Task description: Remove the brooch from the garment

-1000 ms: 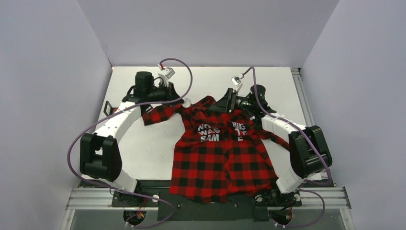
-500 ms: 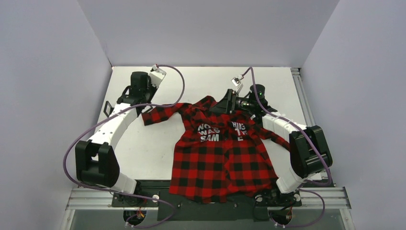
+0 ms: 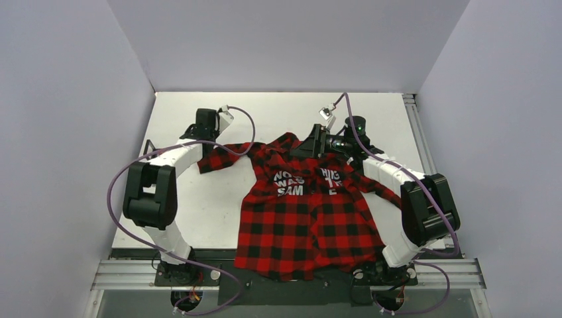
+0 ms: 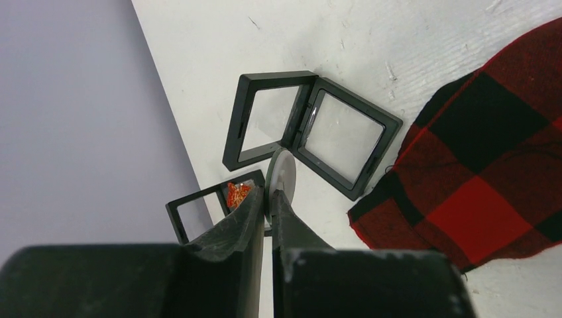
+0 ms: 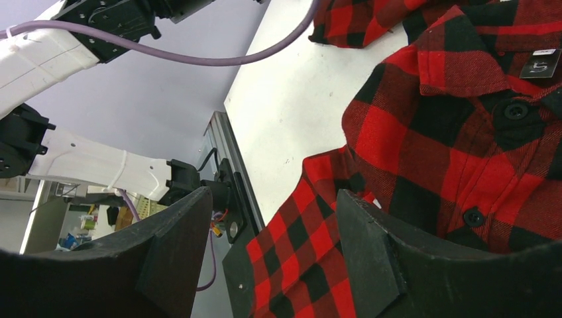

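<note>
Brooch (image 4: 237, 194) sits off the shirt (image 3: 308, 212), in the left claw above the table's (image 4: 331, 40) left side. We see it as a thin disc between the left claw's tips, but we cannot tell its axis. That claw pinches the grey disc (image 4: 281, 173). An open case (image 4: 311, 129) lies beyond, with the shirt just beside it. The right claw (image 5: 275, 212) is spread wide above the shirt.

You're looking at a lab test cell: plain grey walls (image 3: 285, 40) box in a white table (image 3: 205, 205), aluminium rails (image 3: 132, 275) cross the bottom edge, and workshop clutter (image 5: 86, 222) sits lower left in the right wrist view.
</note>
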### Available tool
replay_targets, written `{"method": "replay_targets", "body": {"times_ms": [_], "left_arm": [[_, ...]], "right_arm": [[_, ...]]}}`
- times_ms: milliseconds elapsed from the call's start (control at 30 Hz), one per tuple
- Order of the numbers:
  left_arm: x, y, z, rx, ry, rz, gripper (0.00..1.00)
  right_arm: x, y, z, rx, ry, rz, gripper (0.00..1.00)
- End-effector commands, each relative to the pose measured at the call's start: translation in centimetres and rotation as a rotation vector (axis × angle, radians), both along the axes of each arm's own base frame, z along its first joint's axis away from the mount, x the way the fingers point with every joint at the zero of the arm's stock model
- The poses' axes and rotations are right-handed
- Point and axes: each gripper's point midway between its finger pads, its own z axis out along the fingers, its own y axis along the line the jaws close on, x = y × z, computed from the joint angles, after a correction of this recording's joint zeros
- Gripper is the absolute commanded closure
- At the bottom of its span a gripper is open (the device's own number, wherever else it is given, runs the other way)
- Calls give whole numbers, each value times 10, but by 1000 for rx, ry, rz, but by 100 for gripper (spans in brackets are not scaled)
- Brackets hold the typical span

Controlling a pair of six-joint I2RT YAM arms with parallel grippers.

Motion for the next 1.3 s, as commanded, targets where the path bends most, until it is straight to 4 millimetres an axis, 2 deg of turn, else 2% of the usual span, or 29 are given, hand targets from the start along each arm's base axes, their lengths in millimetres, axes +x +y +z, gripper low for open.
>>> {"method": "replay_targets", "body": {"times_ms": [0,200,400,500,1000,1133,1200,1267], "left_arm": [[25,6,7,38,-77,13,98],[34,8,-11,44,-51,16,98],[41,13,-18,49,-43,26,98],[47,15,-15,52,-73,28,98],[40,12,-37,45,-1,9,95],[32,10,-47,34,54,-1,90],[30,8,-47,20,64,-12,81],[28,5,-47,3,71,-21,77]], "right_arm": [[9,0,26,18,-111,0,36],[9,0,24,14,-103,0,36],[9,1,21,13,-96,3,36],[10,1,19,12,-88,5,36],[11,4,14,10,-76,16,36],[10,5,16,12,-75,19,36],[8,7,17,12,-82,24,36],[8,7,18,12,-83,25,36]]}}
